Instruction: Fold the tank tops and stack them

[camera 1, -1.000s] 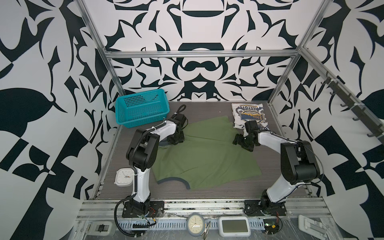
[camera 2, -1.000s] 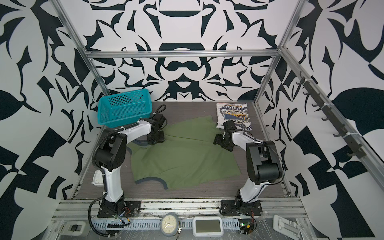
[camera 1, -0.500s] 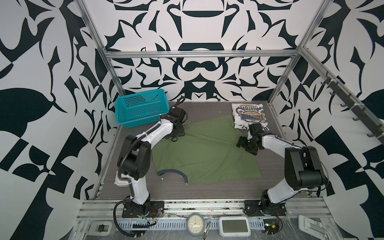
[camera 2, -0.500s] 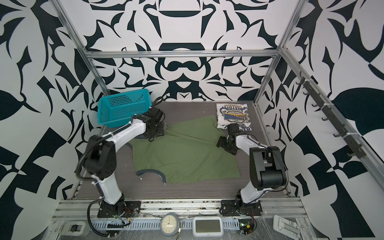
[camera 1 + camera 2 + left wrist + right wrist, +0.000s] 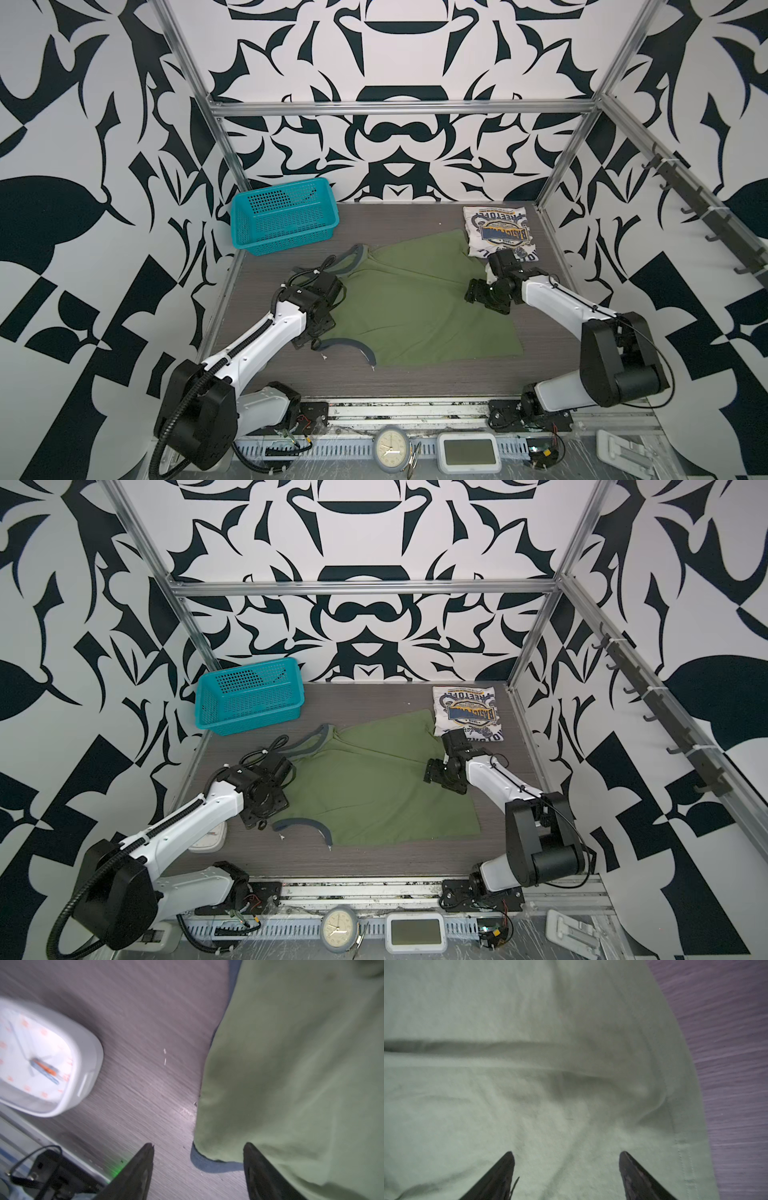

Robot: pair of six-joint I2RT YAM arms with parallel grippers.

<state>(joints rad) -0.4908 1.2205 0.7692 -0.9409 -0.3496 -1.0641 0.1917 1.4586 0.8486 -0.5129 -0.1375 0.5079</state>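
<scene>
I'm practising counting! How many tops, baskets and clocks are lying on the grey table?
tops: 2, the green top and the white top
basket: 1
clock: 1
total: 4

The left claw [image 5: 199, 1145] has quit the olive green tank top's [image 5: 415, 307] far-left strap [image 5: 353, 259] and swung back to its near-left edge. The right claw [image 5: 566, 1153] has edged nearer.

Robot lab test cell.
Aluminium frame [image 5: 399, 107] and black-and-white patterned walls [image 5: 83, 124] box in a grey counter [image 5: 415, 382]; left arm [image 5: 266, 332] and right arm [image 5: 561, 299] bolted to its front rail [image 5: 415, 405].
</scene>
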